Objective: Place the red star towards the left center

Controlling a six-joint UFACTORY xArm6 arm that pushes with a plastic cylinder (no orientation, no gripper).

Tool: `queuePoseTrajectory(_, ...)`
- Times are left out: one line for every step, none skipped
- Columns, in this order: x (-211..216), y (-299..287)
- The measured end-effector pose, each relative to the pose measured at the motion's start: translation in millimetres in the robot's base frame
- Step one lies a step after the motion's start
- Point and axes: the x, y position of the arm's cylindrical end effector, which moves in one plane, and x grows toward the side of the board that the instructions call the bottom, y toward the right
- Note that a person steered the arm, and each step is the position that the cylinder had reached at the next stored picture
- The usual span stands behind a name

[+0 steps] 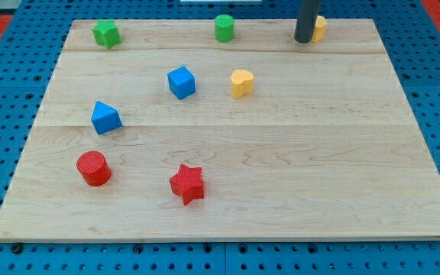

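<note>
The red star [187, 184] lies on the wooden board [319, 153], toward the view's bottom, left of centre. My tip [303, 40] is at the view's top right of centre, far from the star. It stands just left of a yellow block [319, 27] and partly hides it.
A red cylinder [94, 168] lies left of the star. A blue triangular block [105, 118] and a blue cube [181, 82] lie above them. A yellow heart-like block [241, 82] sits near centre. A green star-like block [106, 33] and a green cylinder [224, 27] sit along the top edge.
</note>
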Motion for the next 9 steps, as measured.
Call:
queuePoseTrajectory(38.4, -10.6)
queuePoseTrajectory(95.4, -23.7)
queuePoseTrajectory(154.1, -24.2)
queuePoseTrajectory(147.8, -28.5)
queuePoseTrajectory(153.8, -28.6)
queuePoseTrajectory(222.1, -40.0)
queuePoseTrajectory(294.0, -72.6)
queuePoseTrajectory(308.3, -148.3)
queuePoseTrajectory(308.9, -197.4)
